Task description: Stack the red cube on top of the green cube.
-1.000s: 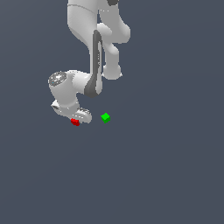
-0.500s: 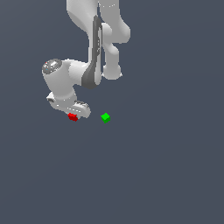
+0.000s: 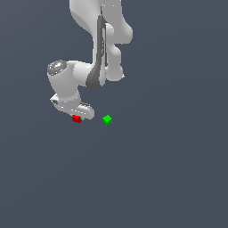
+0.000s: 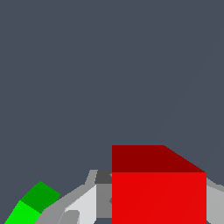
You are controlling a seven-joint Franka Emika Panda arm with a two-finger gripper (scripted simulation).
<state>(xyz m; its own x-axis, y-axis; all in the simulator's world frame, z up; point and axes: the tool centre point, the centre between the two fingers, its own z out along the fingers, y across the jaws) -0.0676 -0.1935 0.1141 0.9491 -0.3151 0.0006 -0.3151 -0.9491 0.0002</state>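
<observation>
The red cube [image 3: 76,119] sits between the fingers of my white gripper [image 3: 79,116], which is shut on it. In the wrist view the red cube [image 4: 159,188] fills the space between the two grey fingers [image 4: 83,205]. The green cube [image 3: 107,120] rests on the dark grey floor, apart from the gripper and toward the exterior view's right of the red cube. It also shows in the wrist view [image 4: 30,205], at the frame's edge beside one finger. Whether the red cube is clear of the floor is hard to tell.
The floor [image 3: 169,169] is a plain dark grey surface. The white arm [image 3: 100,40] rises above the gripper and the cubes. No other objects show.
The gripper and the red cube in it have moved up a little since one second ago. The green cube has not moved.
</observation>
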